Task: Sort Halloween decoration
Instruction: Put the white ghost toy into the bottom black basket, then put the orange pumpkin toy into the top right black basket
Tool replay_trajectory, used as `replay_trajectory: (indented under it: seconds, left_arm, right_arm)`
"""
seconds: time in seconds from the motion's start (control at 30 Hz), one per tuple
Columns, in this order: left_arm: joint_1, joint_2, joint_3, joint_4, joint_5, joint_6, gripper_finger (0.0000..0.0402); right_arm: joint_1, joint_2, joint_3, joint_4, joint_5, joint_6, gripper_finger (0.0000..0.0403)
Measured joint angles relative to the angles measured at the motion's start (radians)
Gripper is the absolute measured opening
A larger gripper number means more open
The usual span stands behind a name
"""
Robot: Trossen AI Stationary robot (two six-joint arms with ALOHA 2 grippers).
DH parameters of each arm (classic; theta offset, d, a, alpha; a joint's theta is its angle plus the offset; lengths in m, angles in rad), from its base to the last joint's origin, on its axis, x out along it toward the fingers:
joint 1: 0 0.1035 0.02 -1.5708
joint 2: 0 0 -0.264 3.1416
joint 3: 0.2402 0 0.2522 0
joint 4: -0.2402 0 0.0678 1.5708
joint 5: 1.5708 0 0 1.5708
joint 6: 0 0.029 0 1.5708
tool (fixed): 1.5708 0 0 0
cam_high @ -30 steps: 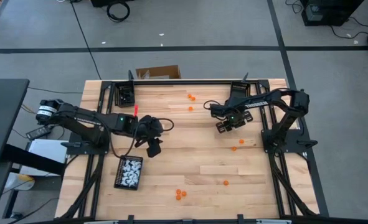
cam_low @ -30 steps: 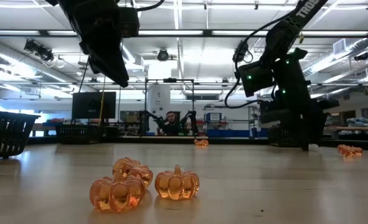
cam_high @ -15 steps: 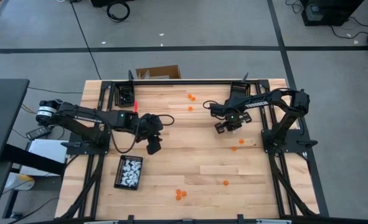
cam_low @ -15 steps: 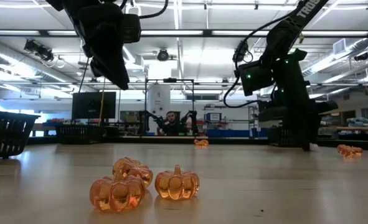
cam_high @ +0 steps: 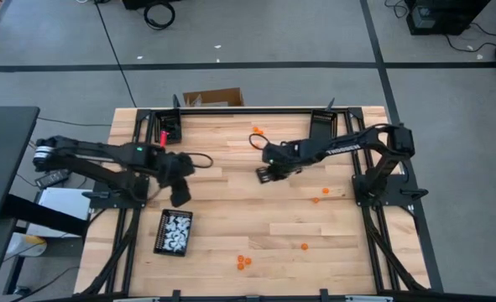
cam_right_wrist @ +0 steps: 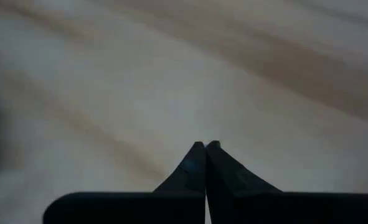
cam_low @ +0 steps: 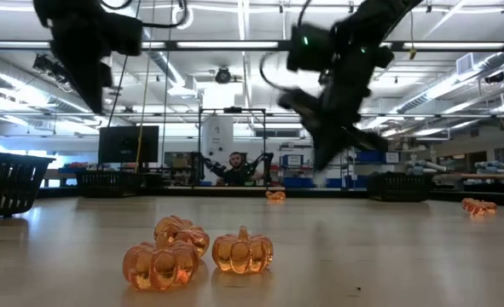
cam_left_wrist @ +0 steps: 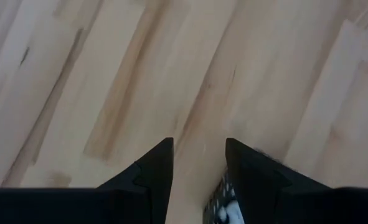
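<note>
The Halloween decoration lies scattered on the wooden table: orange pumpkins at the far middle (cam_high: 257, 130), right of centre (cam_high: 315, 200), and at the near edge (cam_high: 243, 262), where the low view shows three in a cluster (cam_low: 183, 251). White pieces fill a black tray (cam_high: 174, 232) at the near left. My left gripper (cam_high: 180, 195) hangs open above bare wood just beyond that tray, with nothing between its fingers (cam_left_wrist: 198, 142). My right gripper (cam_high: 266, 174) is shut over bare wood near the table's middle, its fingertips closed on a small white piece.
Two more black trays stand at the far edge, one on the left (cam_high: 170, 127) and one on the right (cam_high: 323, 122). A cardboard box (cam_high: 214, 98) sits beyond the far edge. Bare wood lies between the two grippers.
My right gripper has swung toward the table's left edge, risen a little, tipped its fingers away from straight down and shut on a small white piece. My left gripper has drawn back toward the table's left edge, staying open. The pumpkins have not moved.
</note>
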Motion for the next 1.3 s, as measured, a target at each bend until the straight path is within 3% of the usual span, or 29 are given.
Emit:
replay_trajectory:
  seconds: [0.17, 0.27, 0.4, 0.63, 0.77, 0.93, 1.17, 1.3]
  left_arm:
    - [-0.003, -0.163, 0.0, -0.103, 0.0, -0.09, 0.0155]
    - [-0.003, -0.26, 0.0, -0.122, 0.0, -0.124, 0.0155]
    - [-0.003, -0.364, 0.0, -0.119, -0.001, -0.138, 0.0155]
    - [-0.003, -0.445, 0.0, -0.134, -0.003, -0.148, 0.0155]
    - [-0.003, -0.452, 0.0, -0.147, -0.004, -0.148, 0.0155]
    - [-0.003, -0.45, 0.0, -0.151, -0.009, -0.146, 0.0156]
    - [-0.003, -0.449, 0.0, -0.15, -0.062, -0.119, 0.0156]
    - [-0.003, -0.449, -0.007, -0.126, -0.109, -0.118, 0.0156]
  right_arm:
    - [0.102, 0.01, 0.031, 0.391, 0.051, 0.072, 0.0003]
    - [0.159, 0.074, 0.103, 0.527, 0.094, 0.079, 0.0003]
    - [0.224, 0.252, 0.325, 0.536, 0.104, 0.044, 0.0003]
    - [0.297, 0.617, 0.843, 0.534, 0.057, -0.019, 0.0002]
    - [0.315, 0.775, 1.1, 0.373, 0.064, -0.057, 0.0008]
    - [0.321, 0.878, 1.299, 0.14, 0.066, -0.118, 0.007]
    - [0.318, 0.857, 1.277, 0.138, 0.056, -0.072, 0.02]
    - [0.309, 0.798, 1.277, -0.017, 0.132, -0.056, 0.0225]
